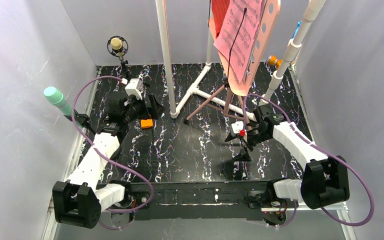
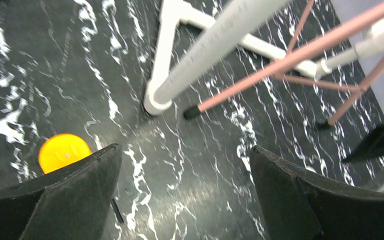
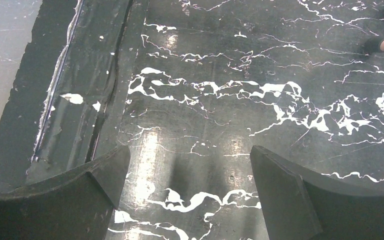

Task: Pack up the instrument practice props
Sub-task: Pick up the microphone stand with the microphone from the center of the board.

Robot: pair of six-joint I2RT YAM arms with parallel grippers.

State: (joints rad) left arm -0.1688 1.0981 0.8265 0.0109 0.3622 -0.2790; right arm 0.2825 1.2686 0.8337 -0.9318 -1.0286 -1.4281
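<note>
L end effector (image 2: 185, 150) spread wide; R end effector (image 3: 190, 148) too.

The table (image 1: 195, 155) is black with white marble veins, and a plain black strip (image 1: 205, 192) runs along its near edge. The pipe frame (image 1: 186, 101) stands on it at the back middle, its white feet flat on the surface. The stand (image 1: 205, 104) rests on thin pink legs spread among those pipes; 1 black-tipped foot sits just beside a pipe foot. An orange piece (image 1: 146, 123) lies left of centre.

L gripper (image 2: 185, 150), jaws wide, nr orange object (image 2: 62, 151)
</note>
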